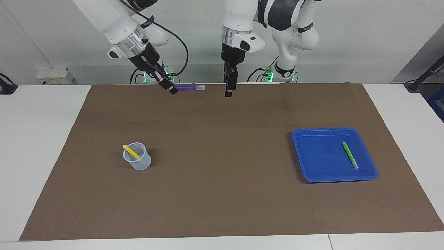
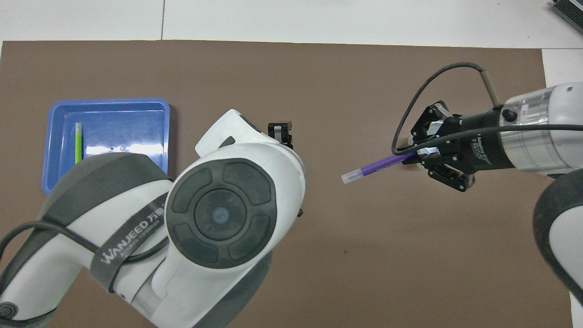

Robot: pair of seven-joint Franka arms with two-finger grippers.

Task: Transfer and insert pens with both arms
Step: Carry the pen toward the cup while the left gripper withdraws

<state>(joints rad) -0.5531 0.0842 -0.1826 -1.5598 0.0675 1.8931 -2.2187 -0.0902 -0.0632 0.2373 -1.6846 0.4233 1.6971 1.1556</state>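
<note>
My right gripper [image 1: 172, 90] is shut on the purple pen [image 1: 189, 88] and holds it level in the air over the brown mat, pale cap toward my left gripper; both show in the overhead view, gripper [image 2: 416, 157] and pen [image 2: 378, 165]. My left gripper [image 1: 228, 93] hangs pointing down, a short gap from the pen's cap, holding nothing; its tip shows in the overhead view [image 2: 280, 131]. The yellow pen [image 1: 132, 151] leans in a clear cup [image 1: 138, 163]. The green pen [image 1: 350, 155] lies in a blue tray [image 1: 312, 152], also in the overhead view [image 2: 78, 142].
The brown mat [image 1: 222, 173] covers most of the white table. The cup stands toward the right arm's end, the blue tray [image 2: 109, 105] toward the left arm's end. The left arm's body hides much of the mat in the overhead view.
</note>
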